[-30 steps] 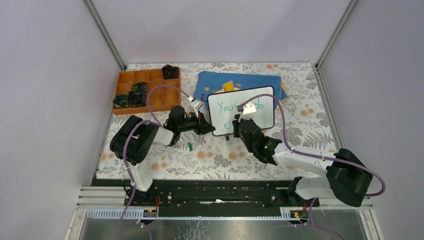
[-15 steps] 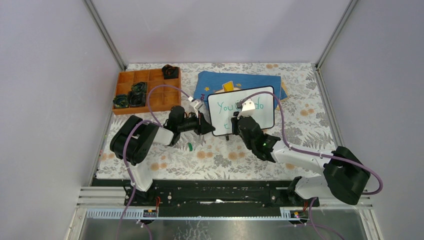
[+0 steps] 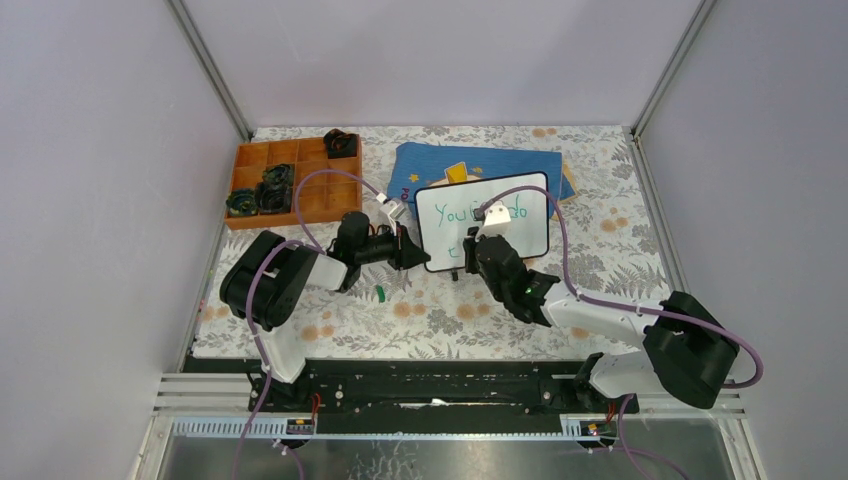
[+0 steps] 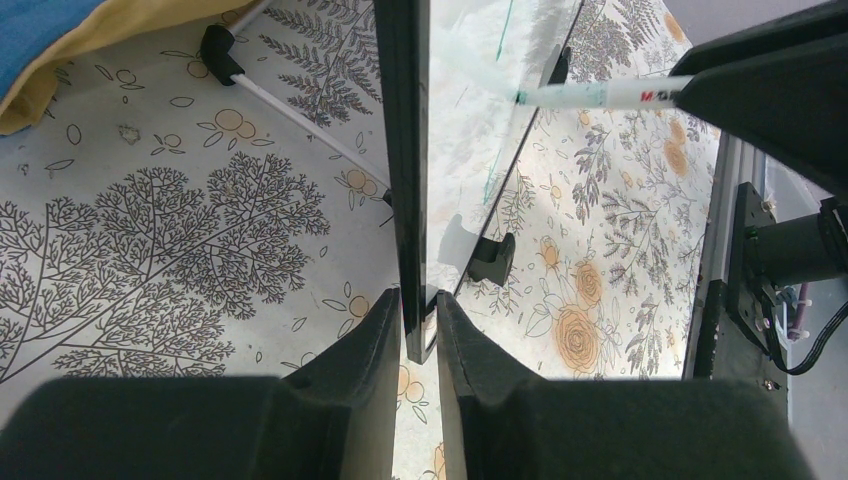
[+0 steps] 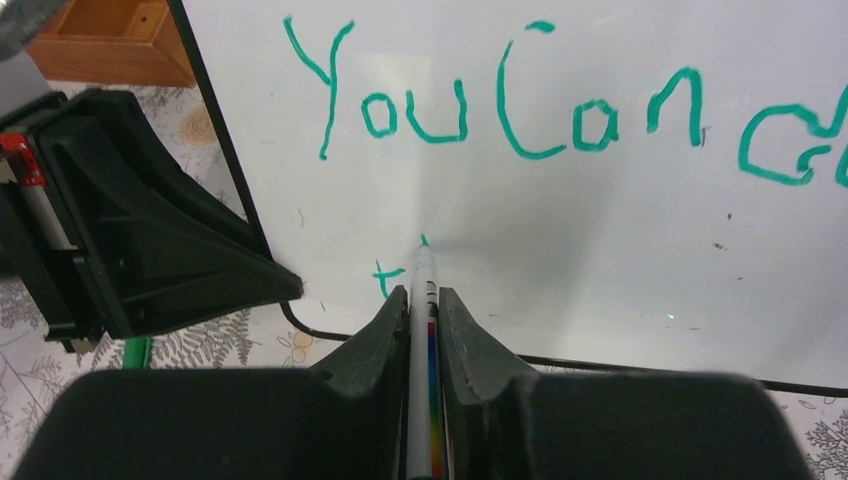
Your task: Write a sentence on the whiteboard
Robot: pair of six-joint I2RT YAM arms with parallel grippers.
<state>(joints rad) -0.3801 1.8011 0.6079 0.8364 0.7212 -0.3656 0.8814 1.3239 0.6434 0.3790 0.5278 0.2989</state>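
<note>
**Marker tip on the board, second line barely begun**

The whiteboard (image 3: pixel 530 238) stands propped near the middle of the counter (image 3: pixel 610 240), its far edge overlapping a blue cloth (image 3: pixel 430 160) with yellow print. The left fingers (image 4: pixel 418 310) are clamped on the board's near left edge, one finger on each face. The right fingers (image 5: pixel 424 300) pinch a white marker (image 5: pixel 424 275) between them, and its green tip meets the board's surface low on the left side.

The sentence (image 5: pixel 560 110) is in green. The top line reads "You Can do", and below it there is only a small "t", just left of the marker tip.

To the left of the board, towards the far side, sits an orange tray (image 3: pixel 318 200) divided into compartments. One dark item (image 3: pixel 340 142) lies in its far right corner compartment. Three more are in separate compartments on the left side, two of them along the near row. What they are is too small to tell.

A small green cap (image 3: pixel 380 293) lies on the counter just near of the left fingers.
</note>
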